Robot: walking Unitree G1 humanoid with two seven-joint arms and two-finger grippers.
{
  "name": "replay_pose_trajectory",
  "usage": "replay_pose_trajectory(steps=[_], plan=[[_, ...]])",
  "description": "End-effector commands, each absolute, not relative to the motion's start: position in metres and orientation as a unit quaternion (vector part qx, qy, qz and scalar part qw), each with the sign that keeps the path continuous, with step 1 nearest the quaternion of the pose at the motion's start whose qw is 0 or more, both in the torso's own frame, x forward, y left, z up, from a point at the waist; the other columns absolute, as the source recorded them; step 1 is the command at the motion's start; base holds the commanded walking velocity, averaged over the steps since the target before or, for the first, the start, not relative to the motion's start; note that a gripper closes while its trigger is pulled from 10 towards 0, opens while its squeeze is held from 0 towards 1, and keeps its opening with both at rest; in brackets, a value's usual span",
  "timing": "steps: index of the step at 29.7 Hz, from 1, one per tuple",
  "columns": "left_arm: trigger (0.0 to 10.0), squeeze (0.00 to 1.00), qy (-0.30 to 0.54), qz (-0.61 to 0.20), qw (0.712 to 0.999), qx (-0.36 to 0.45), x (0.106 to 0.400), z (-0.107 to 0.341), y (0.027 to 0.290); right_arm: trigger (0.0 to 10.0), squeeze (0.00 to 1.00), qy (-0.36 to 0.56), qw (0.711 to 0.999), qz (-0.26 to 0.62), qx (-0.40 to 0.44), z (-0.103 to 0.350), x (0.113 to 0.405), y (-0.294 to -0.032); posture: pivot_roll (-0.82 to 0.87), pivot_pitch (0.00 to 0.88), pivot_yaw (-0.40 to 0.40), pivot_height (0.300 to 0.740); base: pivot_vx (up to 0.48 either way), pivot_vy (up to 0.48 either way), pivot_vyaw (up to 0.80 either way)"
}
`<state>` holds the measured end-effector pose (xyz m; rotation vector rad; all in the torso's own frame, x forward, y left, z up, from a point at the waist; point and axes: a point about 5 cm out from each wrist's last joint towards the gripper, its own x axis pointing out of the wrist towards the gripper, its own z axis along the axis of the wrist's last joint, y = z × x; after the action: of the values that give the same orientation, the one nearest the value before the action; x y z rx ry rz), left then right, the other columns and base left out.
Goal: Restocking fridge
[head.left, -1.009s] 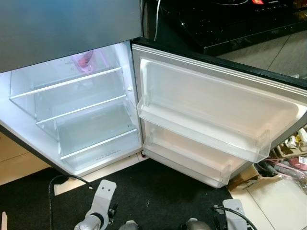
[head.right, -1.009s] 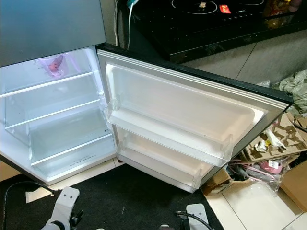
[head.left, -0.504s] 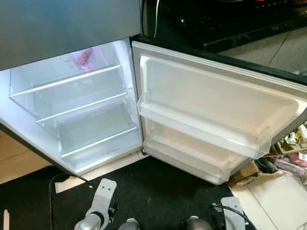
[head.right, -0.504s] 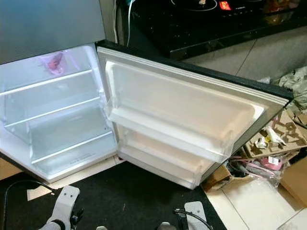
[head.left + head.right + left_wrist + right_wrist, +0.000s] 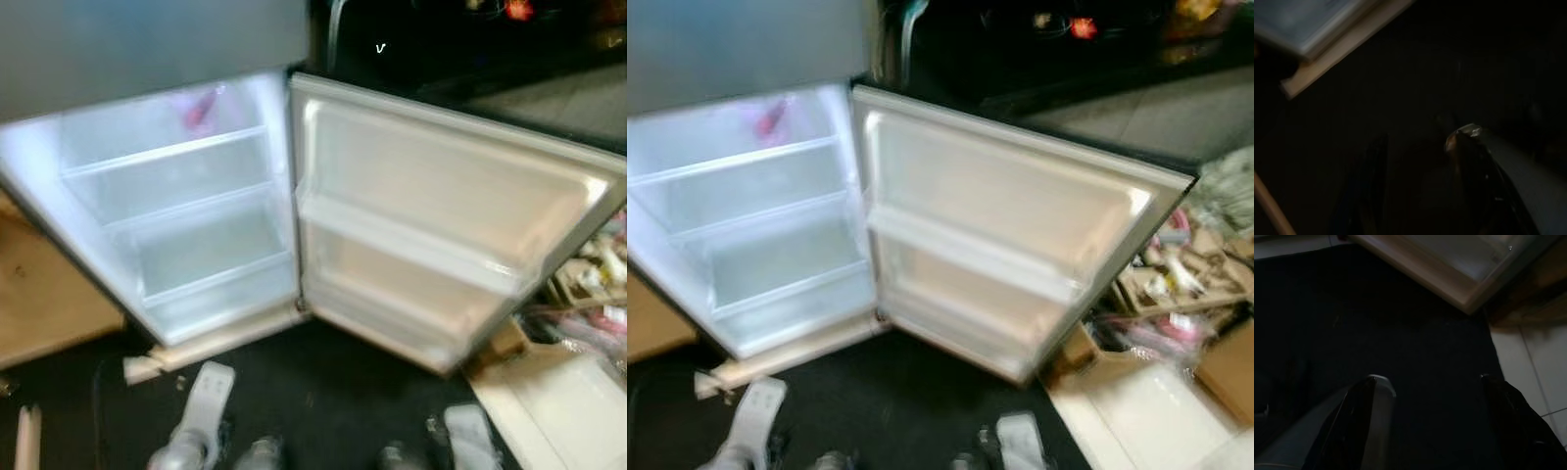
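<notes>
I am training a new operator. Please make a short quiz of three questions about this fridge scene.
1. True or false: the fridge door stands open.
2. What lies on the top shelf? A) a pink item B) a bottle C) a green box
3. Fill in: the right gripper hangs over a black ____, its fingers apart.

Key: 1 true; 2 A, the pink item; 3 mat.

Two silver arms, the left arm (image 5: 196, 416) and right arm (image 5: 468, 436), end in long black-fingered claws.
</notes>
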<state>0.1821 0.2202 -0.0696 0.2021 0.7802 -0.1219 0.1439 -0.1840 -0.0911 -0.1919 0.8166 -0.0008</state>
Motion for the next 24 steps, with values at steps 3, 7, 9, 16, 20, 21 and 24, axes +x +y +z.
replay_pose_trajectory(steps=[3, 7, 9, 16, 20, 21, 24], plan=[[10.0, 0.0, 0.382, -0.055, 0.917, 0.1, 0.183, -0.069, 0.223, 10.0, 0.0, 0.414, 0.906, -0.001, -0.09, -0.096, 0.134, -0.183, -0.08, 0.15, 0.006, 0.727, 0.0, 0.0, 0.0], [10.0, 0.0, 0.383, -0.053, 0.917, 0.101, 0.183, -0.069, 0.224, 10.0, 0.0, 0.414, 0.906, -0.001, -0.091, -0.095, 0.134, -0.183, -0.08, 0.147, 0.006, 0.727, 0.0, 0.0, 0.0], [10.0, 0.0, 0.383, -0.053, 0.917, 0.101, 0.183, -0.069, 0.224, 10.0, 0.0, 0.413, 0.906, -0.001, -0.091, -0.095, 0.135, -0.183, -0.08, 0.147, 0.006, 0.727, 0.0, 0.0, 0.0], [10.0, 0.0, 0.38, -0.052, 0.918, 0.103, 0.184, -0.068, 0.224, 10.0, 0.0, 0.389, 0.916, 0.006, -0.101, -0.09, 0.144, -0.185, -0.08, 0.145, 0.008, 0.727, 0.0, 0.0, 0.0], [10.0, 0.0, 0.379, -0.051, 0.918, 0.104, 0.185, -0.068, 0.225, 10.0, 0.0, 0.354, 0.925, 0.033, -0.131, -0.083, 0.156, -0.183, -0.09, 0.144, 0.006, 0.727, 0.0, 0.0, 0.0], [10.0, 0.0, 0.378, -0.051, 0.918, 0.105, 0.185, -0.068, 0.225, 10.0, 0.0, 0.337, 0.929, 0.048, -0.148, -0.079, 0.163, -0.181, -0.09, 0.143, 0.006, 0.727, 0.0, 0.0, 0.0], [10.0, 0.0, 0.377, -0.052, 0.918, 0.106, 0.185, -0.067, 0.224, 10.0, 0.0, 0.298, 0.935, 0.075, -0.177, -0.07, 0.176, -0.179, -0.09, 0.142, 0.004, 0.727, 0.0, 0.0, 0.0]])
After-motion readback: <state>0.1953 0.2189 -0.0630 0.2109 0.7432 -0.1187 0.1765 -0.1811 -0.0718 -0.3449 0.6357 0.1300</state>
